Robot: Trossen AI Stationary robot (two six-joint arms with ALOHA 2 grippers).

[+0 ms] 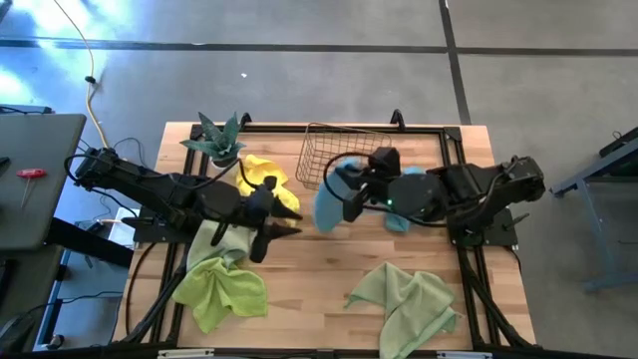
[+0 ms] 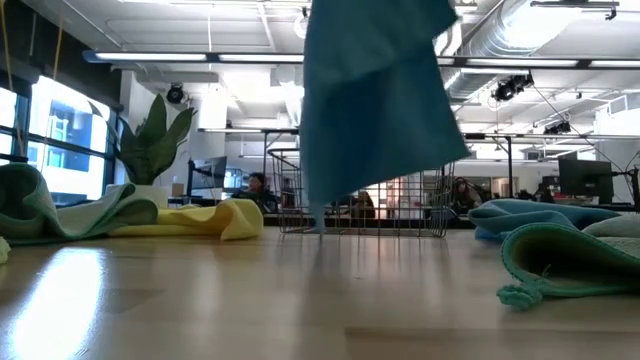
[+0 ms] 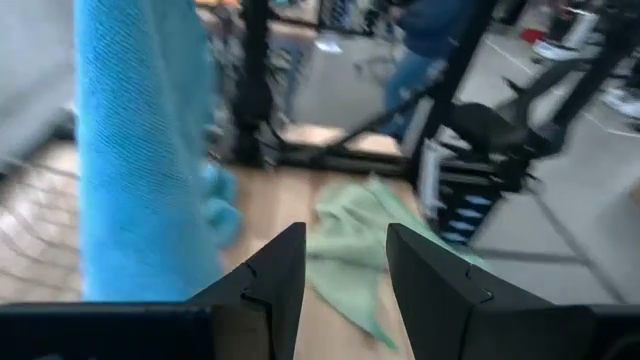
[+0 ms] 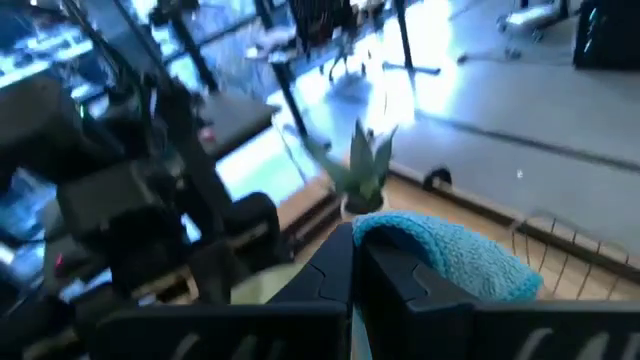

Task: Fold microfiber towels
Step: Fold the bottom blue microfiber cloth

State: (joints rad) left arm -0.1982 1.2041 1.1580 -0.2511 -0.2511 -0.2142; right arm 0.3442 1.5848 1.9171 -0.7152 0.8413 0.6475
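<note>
A light blue microfiber towel hangs over the middle of the table from my right gripper, which is shut on it. My left gripper stands open just to the towel's left, with nothing between its fingers. Flat on the table lie a yellow towel, a lime green towel under the left arm, a sage green towel at the near right, and another blue towel under the right arm. My right gripper pinches a bunched fold of the blue towel between its two shut fingers, which come nearly level from the table's right. The towel hangs slack below them; whether its lowest corner touches the table I cannot tell.
A wire basket stands at the far middle, just behind the hanging towel. A spiky potted plant is at the far left. Bare wood lies between the lime and sage towels at the near side.
</note>
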